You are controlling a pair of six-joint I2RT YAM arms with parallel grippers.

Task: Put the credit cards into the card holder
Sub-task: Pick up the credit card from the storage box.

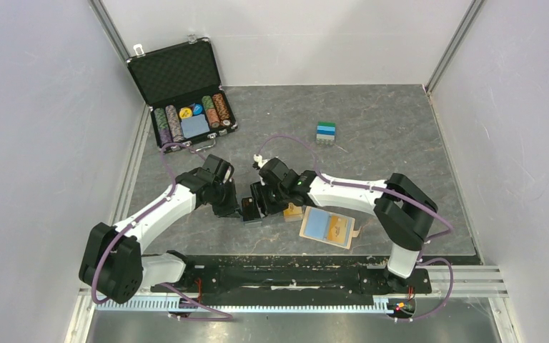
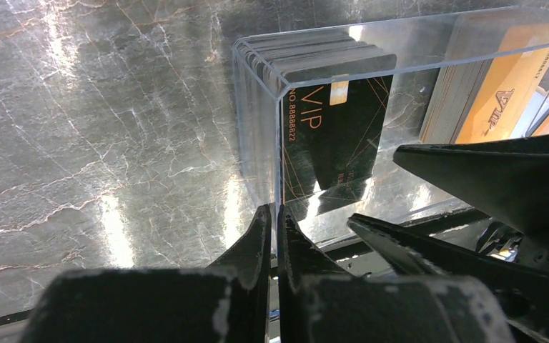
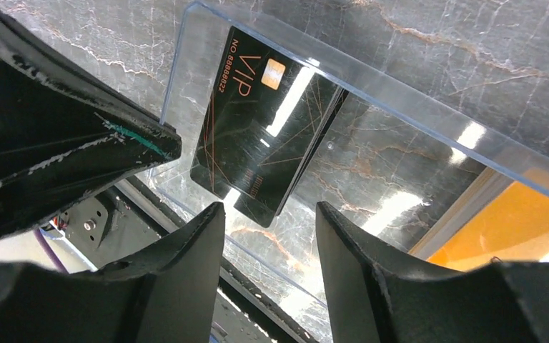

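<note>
A stack of dark credit cards (image 2: 336,128), the front one marked VIP (image 3: 257,136), stands inside one end of a clear box (image 1: 250,213). My left gripper (image 2: 274,214) is shut on the box's thin clear wall (image 1: 237,207). My right gripper (image 3: 268,209) is open just below the front card's lower corner, touching nothing (image 1: 263,203). The tan card holder (image 1: 343,233) lies open to the right of both grippers, with a blue card (image 1: 319,224) on its left half.
A stack of orange cards stands in the other end of the clear box. An open black chip case (image 1: 186,93) stands at the back left. A small blue and green block stack (image 1: 326,132) is at the back middle.
</note>
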